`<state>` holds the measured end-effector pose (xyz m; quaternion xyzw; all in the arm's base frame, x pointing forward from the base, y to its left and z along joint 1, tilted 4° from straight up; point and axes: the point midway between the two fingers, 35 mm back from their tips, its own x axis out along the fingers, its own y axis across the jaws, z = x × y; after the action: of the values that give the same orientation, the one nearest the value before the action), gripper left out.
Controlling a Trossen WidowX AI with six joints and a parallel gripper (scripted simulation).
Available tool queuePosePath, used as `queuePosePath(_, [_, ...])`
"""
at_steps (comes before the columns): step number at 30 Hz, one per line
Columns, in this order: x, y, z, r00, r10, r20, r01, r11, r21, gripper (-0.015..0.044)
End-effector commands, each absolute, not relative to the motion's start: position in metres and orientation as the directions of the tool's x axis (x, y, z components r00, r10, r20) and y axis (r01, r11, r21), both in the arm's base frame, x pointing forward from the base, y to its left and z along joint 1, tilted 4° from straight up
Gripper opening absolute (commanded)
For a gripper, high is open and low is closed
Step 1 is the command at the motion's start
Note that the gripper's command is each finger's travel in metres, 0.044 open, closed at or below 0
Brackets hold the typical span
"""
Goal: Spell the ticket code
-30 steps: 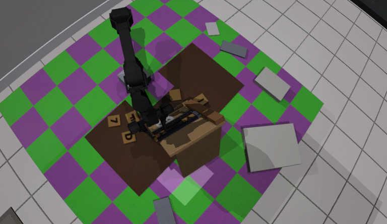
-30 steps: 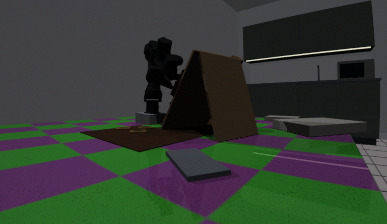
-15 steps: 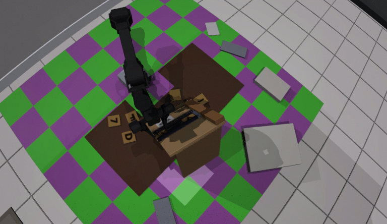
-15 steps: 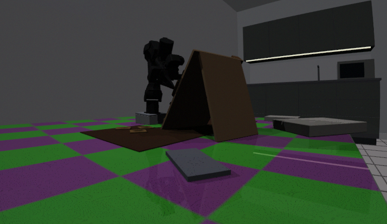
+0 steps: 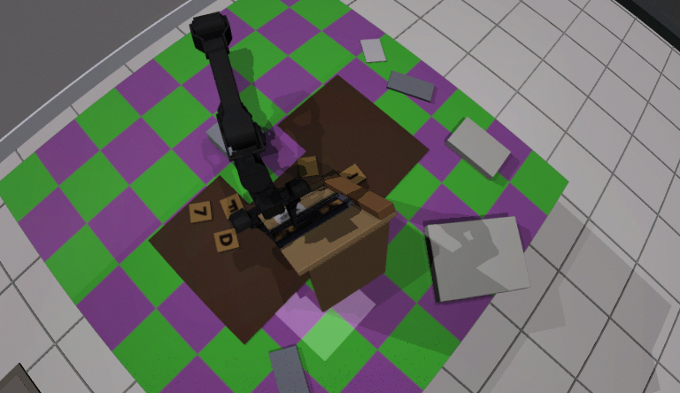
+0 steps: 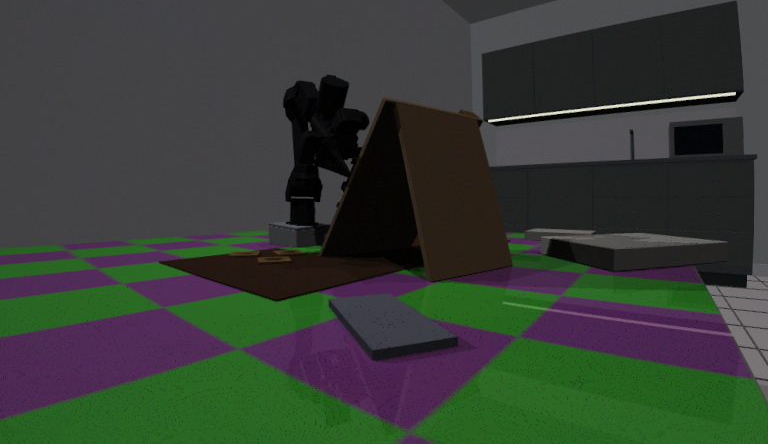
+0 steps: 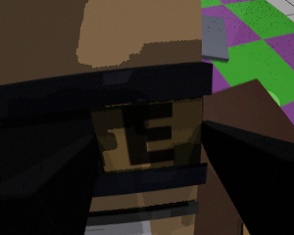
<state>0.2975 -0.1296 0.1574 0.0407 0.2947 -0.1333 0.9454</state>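
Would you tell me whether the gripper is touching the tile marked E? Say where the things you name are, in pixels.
Touching: the wrist view shows the gripper (image 5: 286, 226) (image 7: 150, 135) closed on the E tile (image 7: 149, 136), one finger at each side edge.

Arm bent fwd, gripper (image 5: 283, 223) (image 7: 150, 135) clamped, fingers part. apart.

Setting: domestic-style kitchen | Cabinetry: dark wall cabinets (image 6: 611, 63) above a run of base cabinets (image 6: 628, 207) | Lighting: lit strip (image 6: 611, 107) under the wall units | Fittings: slim upright tap (image 6: 632, 145); dark-fronted microwave-like box (image 6: 697, 138) | Floor: pale square tiles (image 5: 501, 33) (image 6: 750, 303)
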Motion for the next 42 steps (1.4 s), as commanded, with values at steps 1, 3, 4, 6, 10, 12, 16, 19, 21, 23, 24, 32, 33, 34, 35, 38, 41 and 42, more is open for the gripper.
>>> queuePosePath(1, [0.298, -0.127, 0.157, 0.790, -0.230, -0.568, 0.279, 0.960, -0.001, 0.0000])
queuePosePath(3, [0.298, -0.126, 0.157, 0.790, -0.230, -0.568, 0.279, 0.960, -0.001, 0.0000])
queuePosePath(4, [0.298, -0.126, 0.157, 0.790, -0.230, -0.568, 0.279, 0.960, -0.001, 0.0000])
queuePosePath(6, [0.298, -0.125, 0.157, 0.790, -0.230, -0.568, 0.279, 0.960, -0.001, 0.0000])
queuePosePath(10, [0.299, -0.123, 0.157, 0.790, -0.230, -0.568, 0.279, 0.960, 0.000, 0.0000])
queuePosePath(12, [0.299, -0.122, 0.157, 0.790, -0.230, -0.568, 0.279, 0.960, 0.000, 0.0000])
queuePosePath(16, [0.300, -0.120, 0.157, 0.790, -0.230, -0.568, 0.279, 0.960, 0.000, 0.0000])
queuePosePath(19, [0.300, -0.119, 0.157, 0.790, -0.230, -0.568, 0.279, 0.960, 0.000, 0.0000])
queuePosePath(21, [0.300, -0.118, 0.157, 0.790, -0.230, -0.568, 0.279, 0.960, 0.000, 0.0000])
queuePosePath(23, [0.301, -0.117, 0.157, 0.790, -0.230, -0.568, 0.279, 0.960, 0.000, 0.0000])
queuePosePath(24, [0.301, -0.117, 0.157, 0.790, -0.230, -0.568, 0.279, 0.960, 0.000, 0.0000])
queuePosePath(32, [0.302, -0.113, 0.157, 0.791, -0.230, -0.568, 0.279, 0.960, 0.001, 0.0000])
queuePosePath(33, [0.302, -0.112, 0.157, 0.791, -0.230, -0.568, 0.279, 0.960, 0.001, 0.0000])
queuePosePath(34, [0.302, -0.112, 0.157, 0.791, -0.230, -0.568, 0.279, 0.960, 0.001, 0.0000])
queuePosePath(35, [0.302, -0.112, 0.157, 0.791, -0.230, -0.568, 0.279, 0.960, 0.001, 0.0000])
queuePosePath(38, [0.303, -0.110, 0.157, 0.791, -0.230, -0.568, 0.279, 0.960, 0.001, 0.0000])
queuePosePath(41, [0.303, -0.109, 0.157, 0.791, -0.229, -0.568, 0.279, 0.960, 0.001, 0.0000])
queuePosePath(42, [0.303, -0.108, 0.157, 0.791, -0.229, -0.568, 0.279, 0.960, 0.001, 0.0000])
